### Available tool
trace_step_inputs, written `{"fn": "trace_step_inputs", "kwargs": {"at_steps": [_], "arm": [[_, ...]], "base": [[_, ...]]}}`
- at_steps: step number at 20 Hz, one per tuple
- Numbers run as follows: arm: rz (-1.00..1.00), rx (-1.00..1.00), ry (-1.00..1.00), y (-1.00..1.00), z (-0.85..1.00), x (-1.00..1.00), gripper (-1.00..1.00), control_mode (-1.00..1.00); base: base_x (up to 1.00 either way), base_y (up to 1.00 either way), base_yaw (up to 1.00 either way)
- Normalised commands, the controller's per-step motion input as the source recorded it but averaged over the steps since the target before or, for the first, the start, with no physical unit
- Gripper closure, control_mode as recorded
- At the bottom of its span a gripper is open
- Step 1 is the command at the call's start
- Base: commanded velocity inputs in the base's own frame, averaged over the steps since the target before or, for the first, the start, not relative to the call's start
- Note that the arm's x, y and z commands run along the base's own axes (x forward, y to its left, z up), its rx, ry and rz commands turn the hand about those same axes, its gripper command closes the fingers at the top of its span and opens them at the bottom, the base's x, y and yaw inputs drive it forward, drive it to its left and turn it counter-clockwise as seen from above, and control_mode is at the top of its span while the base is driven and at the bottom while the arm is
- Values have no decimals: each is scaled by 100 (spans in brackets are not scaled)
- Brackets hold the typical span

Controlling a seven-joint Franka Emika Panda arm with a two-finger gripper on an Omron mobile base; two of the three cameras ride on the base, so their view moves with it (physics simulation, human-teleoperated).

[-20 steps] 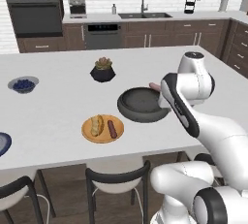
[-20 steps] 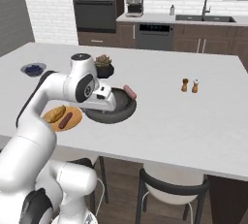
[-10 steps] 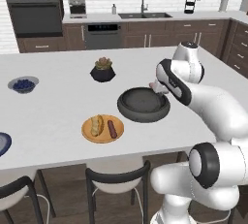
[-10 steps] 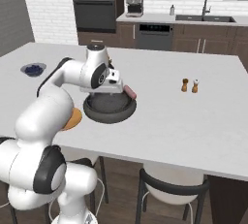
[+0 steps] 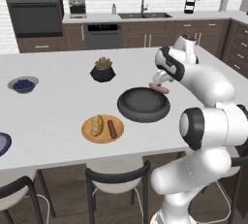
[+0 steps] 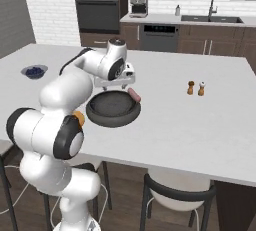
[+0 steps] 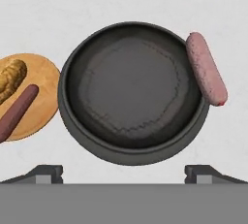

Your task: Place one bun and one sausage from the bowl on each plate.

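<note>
The dark bowl point(image 5: 143, 104) point(image 6: 113, 107) point(image 7: 131, 92) sits mid-counter, and its inside looks bare. A pink sausage point(image 5: 160, 88) point(image 6: 134, 95) point(image 7: 207, 68) lies across its rim on the right. The orange plate point(image 5: 102, 136) point(image 7: 41, 75) beside it holds a bun point(image 5: 97, 125) point(image 7: 10, 77) and a dark sausage point(image 5: 112, 129) point(image 7: 17, 112). The dark blue plate point(image 5: 2, 143) shows at the left edge. My gripper point(image 5: 157, 78) point(image 6: 117, 82) point(image 7: 125, 172) hovers above the bowl, open and holding nothing.
A black plant pot point(image 5: 102, 70) stands behind the bowl. A small bowl of blueberries point(image 5: 23, 84) point(image 6: 34, 71) sits far left. Salt and pepper shakers point(image 6: 196, 88) stand to the right. Stools point(image 5: 116, 177) line the counter's near edge.
The hand has risen and pulled back from low beside the bowl to a spot above it. The pink sausage has stayed on the rim.
</note>
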Motion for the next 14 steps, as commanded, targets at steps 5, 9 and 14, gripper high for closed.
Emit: {"fn": "trace_step_inputs", "kwargs": {"at_steps": [5,9,14], "arm": [[15,0,-2,-10,0,48,-100,-100],[11,0,-1,-11,0,40,-100,-100],[5,-12,-1,-7,-19,20,-100,-100]], "base": [[0,0,0],[0,0,0],[0,0,0]]}}
